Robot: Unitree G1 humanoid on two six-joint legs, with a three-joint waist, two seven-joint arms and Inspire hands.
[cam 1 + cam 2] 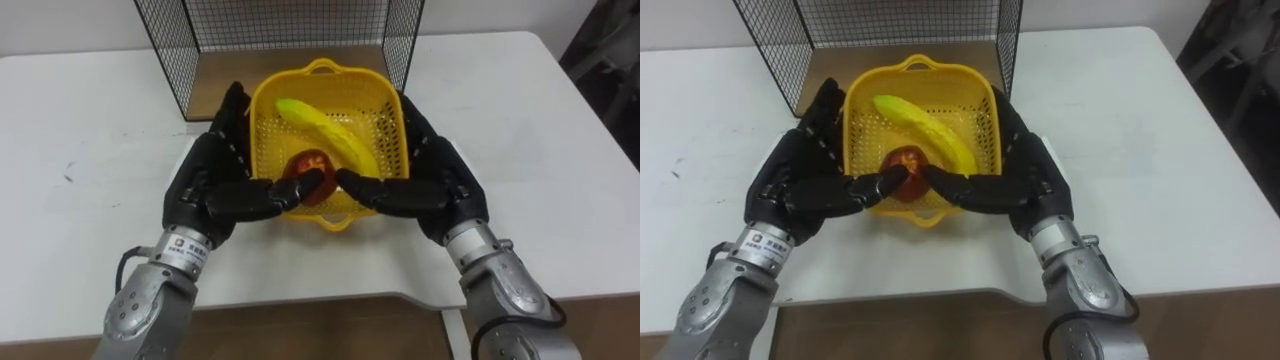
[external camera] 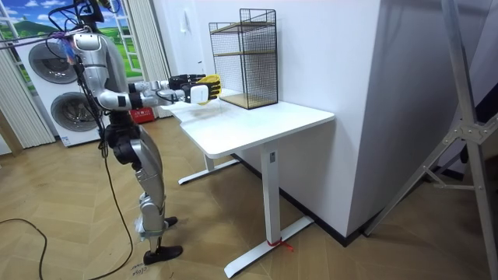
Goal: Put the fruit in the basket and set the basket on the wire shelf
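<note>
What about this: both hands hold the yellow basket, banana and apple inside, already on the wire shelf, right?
No. The room view shows the yellow basket held above the table, short of the wire shelf. Left hand and right hand hold it, banana and apple inside.

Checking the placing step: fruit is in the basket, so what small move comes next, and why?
Probably ease the basket forward into the wire shelf: banana and apple lie inside, left hand and right hand press its sides, and the shelf's open front stands just beyond it.

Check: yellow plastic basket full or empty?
Full: a long yellow banana and a round red apple lie inside the yellow plastic basket.
</note>
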